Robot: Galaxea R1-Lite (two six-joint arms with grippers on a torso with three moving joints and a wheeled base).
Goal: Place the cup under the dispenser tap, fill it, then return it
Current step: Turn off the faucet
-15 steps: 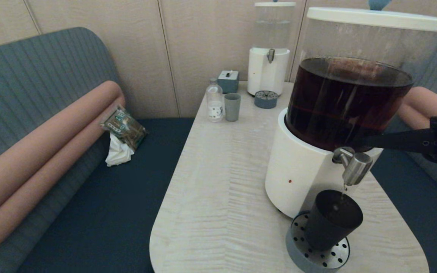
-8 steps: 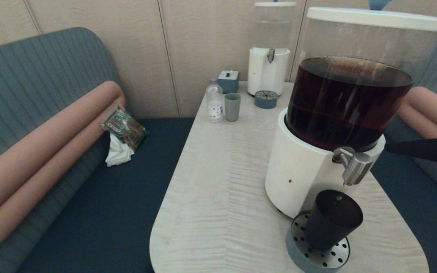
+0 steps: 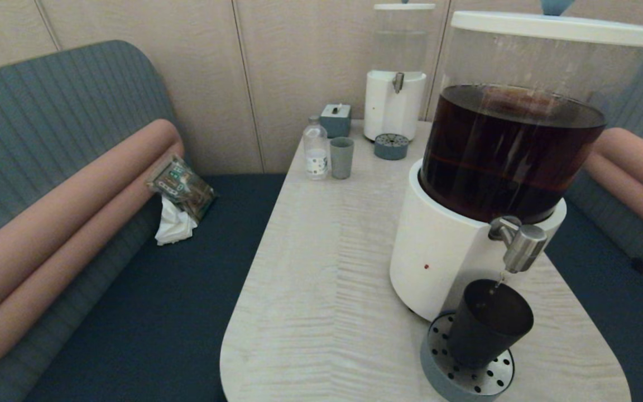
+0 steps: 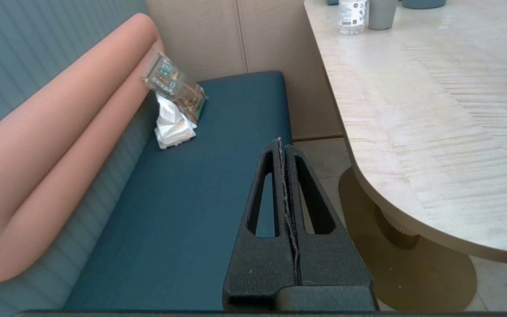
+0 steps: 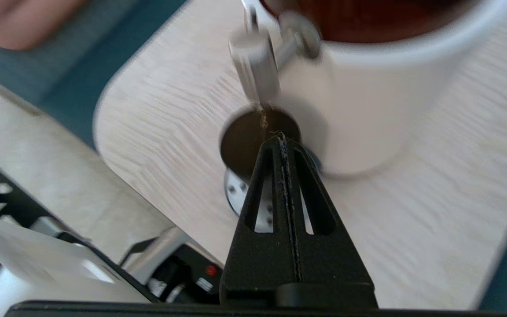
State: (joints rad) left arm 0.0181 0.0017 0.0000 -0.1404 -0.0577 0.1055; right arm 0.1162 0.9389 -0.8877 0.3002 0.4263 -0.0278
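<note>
- The cup (image 3: 489,324) stands on the perforated metal drip tray (image 3: 469,379) at the near right of the surface (image 3: 321,268); it sits directly below the tap (image 3: 522,248), apart from it, with its open mouth facing up; it leans a little in the head view.
- A thin thread or drop of liquid shows between the tap's end and the cup's mouth; in the right wrist view it lines up over the dark opening of the cup (image 5: 258,143).
- The tap juts from the front of the big dispenser (image 3: 450,245), whose white base carries a clear tank of dark brown liquid; the drip tray lies just beside the base's near edge.
- The right end effector (image 5: 280,138) has its two black fingers pressed flat together and holds nothing; it hangs off the near right corner of the surface, pointing toward the cup and the tap (image 5: 255,66), clear of both; in the head view only a dark sliver shows at the right edge.
- The left end effector (image 4: 281,143) is likewise closed tight and empty; it hangs over the dark blue bench seat (image 4: 200,185), left of the surface and well apart from the cup.
- At the far end of the surface stand a small bottle (image 3: 316,148) and a grey-blue cup (image 3: 341,157) just beside each other; behind them a smaller dispenser (image 3: 395,84) with clear liquid.
- A crumpled packet (image 3: 181,187) and white tissue (image 3: 173,226) lie on the bench against the pink bolster.
</note>
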